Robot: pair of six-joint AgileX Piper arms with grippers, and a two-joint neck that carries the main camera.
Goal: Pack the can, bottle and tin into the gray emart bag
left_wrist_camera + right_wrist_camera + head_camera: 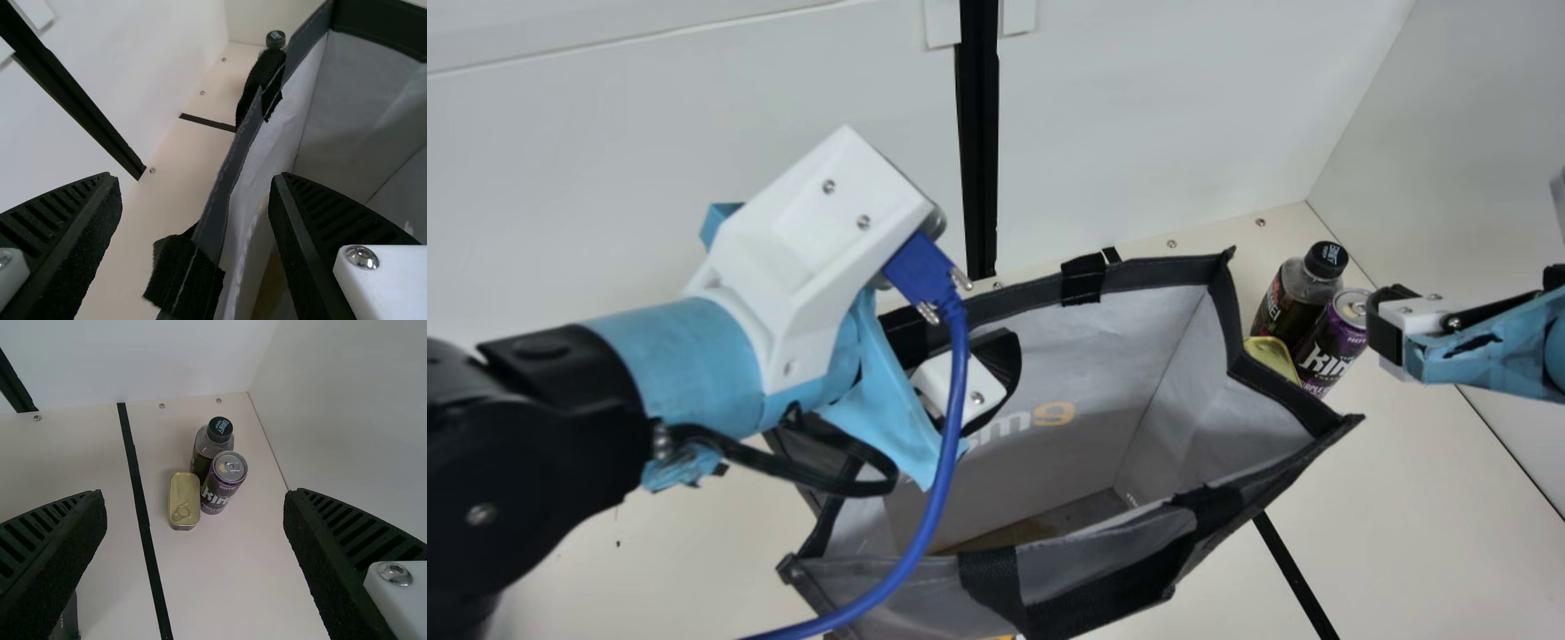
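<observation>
In the main view the gray bag (pixel 1040 453) stands open at the centre, and only its floor shows inside. Over its left part is my left gripper (pixel 960 387); in the left wrist view the left gripper (pixel 195 190) is open, one finger on each side of the bag's rim (pixel 223 183). My right gripper (pixel 1392 333) hangs right of the bag; the right wrist view shows the right gripper (pixel 193 500) open and empty. Beyond its fingers, the upright purple can (pixel 223 483), the upright dark bottle (pixel 203 451) and the gold tin (pixel 183 500) stand close together.
A white wall (pixel 1183 116) rises behind the bag, and another wall (pixel 1467 169) bounds the right side. Black handle straps (pixel 1103 560) hang along the bag's near side. Cream table (pixel 233 580) shows around the three items, with a black strip (pixel 143 520) beside the tin.
</observation>
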